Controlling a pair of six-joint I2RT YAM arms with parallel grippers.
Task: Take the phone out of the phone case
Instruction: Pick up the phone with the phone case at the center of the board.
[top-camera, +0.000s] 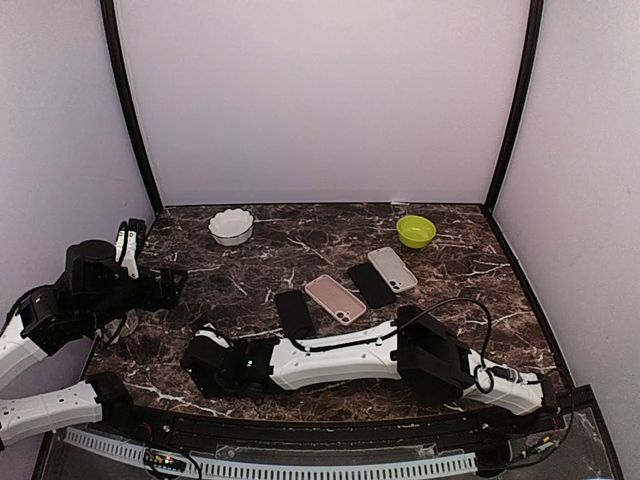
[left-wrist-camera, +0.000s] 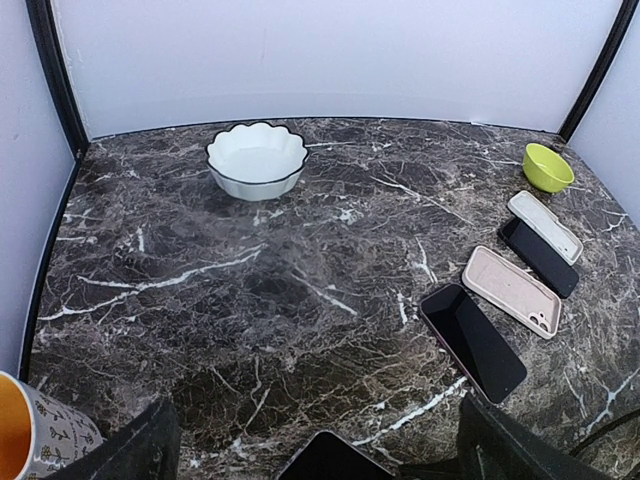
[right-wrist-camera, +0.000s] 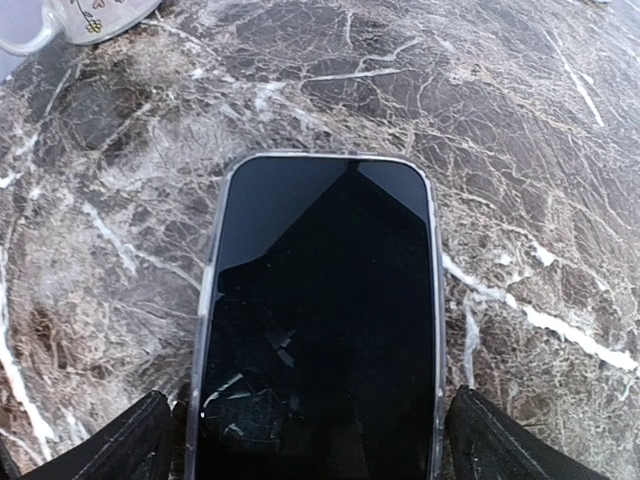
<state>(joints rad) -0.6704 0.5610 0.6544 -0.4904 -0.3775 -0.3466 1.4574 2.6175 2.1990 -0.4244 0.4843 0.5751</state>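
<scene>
A phone with a black screen in a clear case (right-wrist-camera: 320, 320) lies lengthwise between my right gripper's (right-wrist-camera: 315, 445) two fingers, which are closing on its long edges low over the marble table (right-wrist-camera: 520, 130). In the top view the right gripper (top-camera: 207, 362) is at the near left and hides the phone. One end of the phone shows at the bottom of the left wrist view (left-wrist-camera: 330, 462). My left gripper (left-wrist-camera: 318, 445) is open and empty, hovering just left of the right gripper; it also shows in the top view (top-camera: 168, 286).
A bare black phone (top-camera: 294, 312), a pink case (top-camera: 335, 298), another black phone (top-camera: 371, 284) and a pale case (top-camera: 392, 269) lie in a row mid-table. A green bowl (top-camera: 415, 231) and a white scalloped bowl (top-camera: 231, 226) stand at the back. A patterned mug (left-wrist-camera: 40, 435) lies on its side near left.
</scene>
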